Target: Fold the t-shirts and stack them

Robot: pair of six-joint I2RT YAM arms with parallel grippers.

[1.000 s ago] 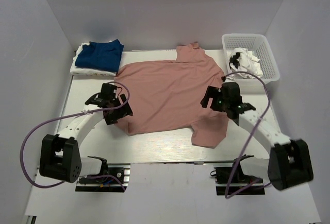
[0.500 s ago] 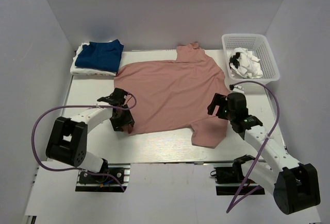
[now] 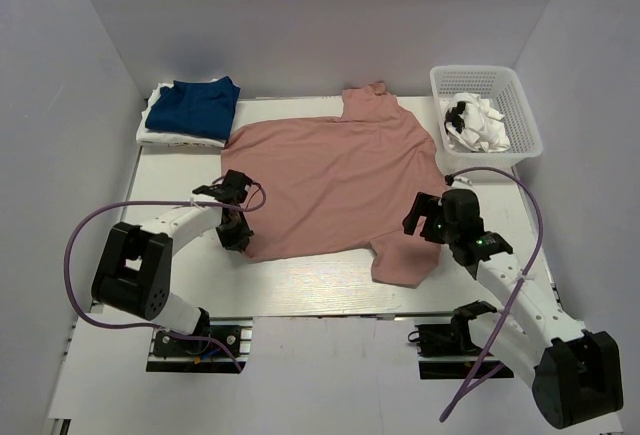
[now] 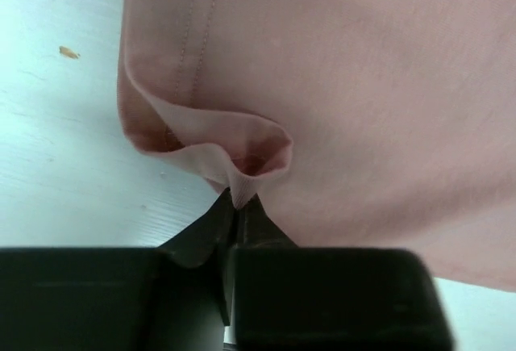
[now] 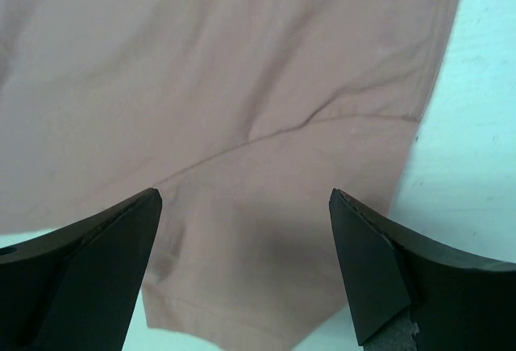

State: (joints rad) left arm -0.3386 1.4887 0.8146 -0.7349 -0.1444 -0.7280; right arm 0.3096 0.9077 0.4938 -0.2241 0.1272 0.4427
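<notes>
A dusty-pink t-shirt (image 3: 335, 180) lies spread over the middle of the table. My left gripper (image 3: 240, 239) is at its near-left corner, shut on a pinched fold of the pink hem (image 4: 242, 161). My right gripper (image 3: 428, 217) hovers open over the shirt's near-right sleeve (image 5: 266, 254), fingers wide apart and nothing between them. A folded navy blue t-shirt (image 3: 203, 108) rests on a folded white t-shirt (image 3: 160, 135) at the far left corner.
A white plastic basket (image 3: 517, 102) at the far right holds crumpled white cloth (image 3: 478, 125). White walls enclose the table on the left, back and right. Purple cables (image 3: 75, 255) loop from both arms near the front edge.
My left gripper moved down to the shirt's near-left corner and shut on the hem. My right arm shifted toward the near right, staying open over the sleeve.
</notes>
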